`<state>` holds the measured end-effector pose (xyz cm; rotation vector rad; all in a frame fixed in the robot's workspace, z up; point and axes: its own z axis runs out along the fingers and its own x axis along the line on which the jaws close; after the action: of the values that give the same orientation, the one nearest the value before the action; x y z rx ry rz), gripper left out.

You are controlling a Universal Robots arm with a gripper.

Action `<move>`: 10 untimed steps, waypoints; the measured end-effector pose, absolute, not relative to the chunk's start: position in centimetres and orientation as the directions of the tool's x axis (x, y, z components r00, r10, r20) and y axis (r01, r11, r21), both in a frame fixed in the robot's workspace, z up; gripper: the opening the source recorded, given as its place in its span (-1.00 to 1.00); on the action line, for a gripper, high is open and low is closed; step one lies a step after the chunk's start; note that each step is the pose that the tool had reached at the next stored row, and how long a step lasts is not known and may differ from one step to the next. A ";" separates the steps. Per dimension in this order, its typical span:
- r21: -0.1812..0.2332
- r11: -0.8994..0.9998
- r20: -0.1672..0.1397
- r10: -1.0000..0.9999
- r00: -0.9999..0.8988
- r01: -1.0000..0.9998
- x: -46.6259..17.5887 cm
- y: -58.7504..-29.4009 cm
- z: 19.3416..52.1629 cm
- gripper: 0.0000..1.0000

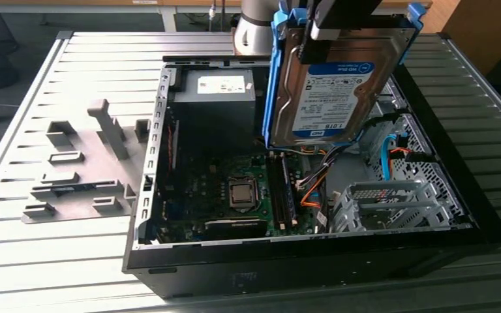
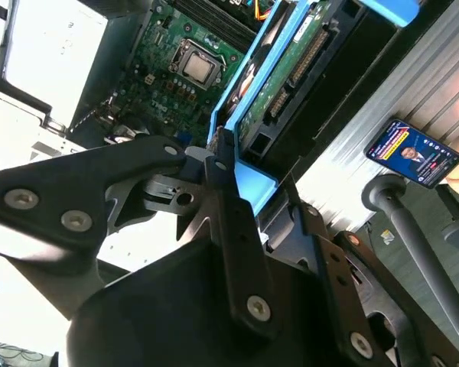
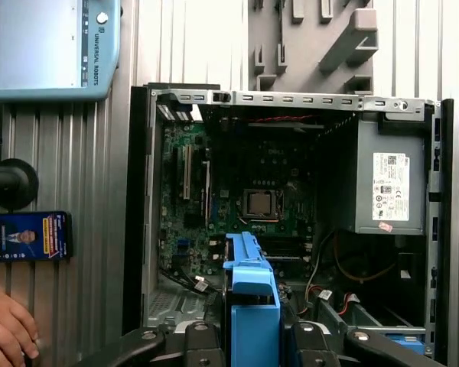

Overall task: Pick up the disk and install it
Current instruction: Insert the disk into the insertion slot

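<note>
Hanging over the open computer case (image 1: 312,261), the disk (image 1: 346,85) is seen in the upper middle of the exterior view, lifted clear of the case's interior. It is gripped at its upper end by the gripper (image 1: 342,29), whose black fingers (image 2: 223,172) are clamped from both sides on the blue plastic frame (image 1: 276,78) that runs round the drive's edges. The disk's long axis is held close to upright, so that one short end is pointed up into the gripper and the other down toward the motherboard (image 1: 233,169). Its silver labelled face, with the white-and-blue label on the lower half, is turned toward the exterior camera. In the second wrist view the opposite, green circuit-board face (image 2: 287,84) is shown, and the frame is seen edge-on between the fingers in both wrist views.

The case is laid on its side on the slatted metal tabletop (image 1: 59,261). Inside it a CPU socket (image 1: 242,193) is seen near the middle, a grey power supply (image 1: 220,88) with a white sticker at the far end, and a silver drive cage (image 1: 390,205) at the lower right, below the disk. A grey fixture plate (image 1: 81,176) is set beside the case at the exterior view's left. In the first wrist view a phone (image 3: 27,235) is seen lying on the tabletop beside the case, with a person's hand (image 3: 8,329) near it.
</note>
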<state>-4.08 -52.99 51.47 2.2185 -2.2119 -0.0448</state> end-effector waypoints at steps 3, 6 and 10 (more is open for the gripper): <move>0.026 -0.003 -0.014 -1.000 0.003 -1.000 -4.1 -53.0 51.5 -0.27; 0.026 -0.003 -0.014 -1.000 0.003 -1.000 -4.1 -53.6 51.4 -0.27; 0.026 -0.003 -0.014 -1.000 0.003 -1.000 -4.1 -54.5 51.1 -0.27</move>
<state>-4.05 -54.49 51.14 2.2186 -2.2118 -0.0447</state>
